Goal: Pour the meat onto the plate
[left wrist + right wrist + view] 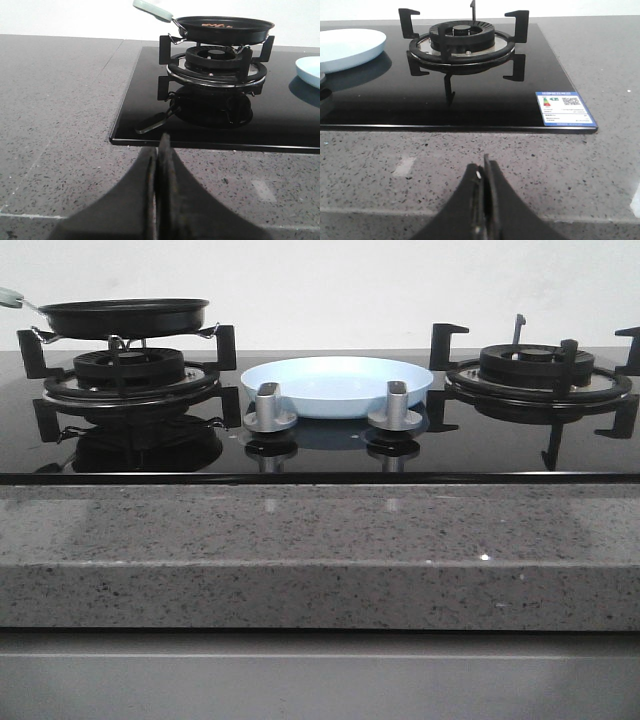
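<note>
A black frying pan (pixel 125 317) with a pale green handle (pixel 10 297) sits on the left burner; it also shows in the left wrist view (pixel 225 29). Reddish-brown meat (pixel 216 24) lies inside it, just visible over the rim. The pale light-blue plate (pixel 338 385) rests on the black glass between the burners; its edge shows in both wrist views (pixel 309 70) (pixel 350 47). My left gripper (pixel 161 150) is shut and empty over the grey counter, in front of the pan. My right gripper (pixel 485 167) is shut and empty, in front of the right burner. Neither gripper shows in the front view.
Two silver stove knobs (pixel 271 410) (pixel 395 408) stand in front of the plate. The right burner (pixel 540 375) has black pan supports and nothing on it. A speckled grey stone counter (pixel 320 540) runs along the front. A blue label (pixel 565 108) is on the hob's corner.
</note>
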